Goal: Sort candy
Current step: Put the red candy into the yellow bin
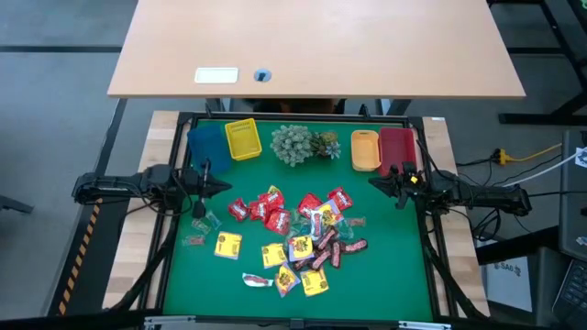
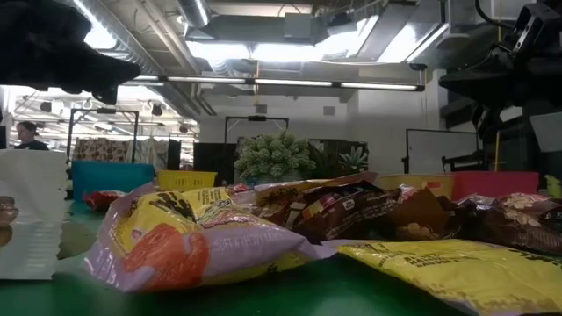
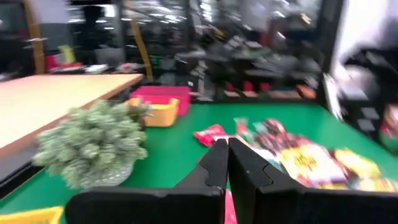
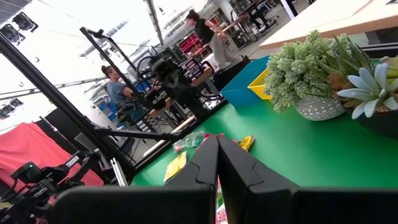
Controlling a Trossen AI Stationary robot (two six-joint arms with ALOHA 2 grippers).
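A green mat [image 1: 385, 275] covers the work table, with a bare wooden desk [image 1: 312, 46] filling the top of the overhead frame. The candy [image 1: 293, 238] lies heaped at the mat's centre and lower middle, loose and unsorted. Along the upper edge stand a blue bin [image 1: 207, 140], a yellow bin [image 1: 243, 138], a plant cluster [image 1: 303, 144], an orange bin [image 1: 365, 149] and a red bin [image 1: 397, 147]. The left gripper [image 1: 223, 187] hangs at centre left, fingers pressed together on nothing; the right gripper [image 1: 376, 182] mirrors it at centre right, likewise closed and empty.

Left claw [image 1: 213, 186] closed at the left side, right claw [image 1: 378, 183] closed opposite, both empty
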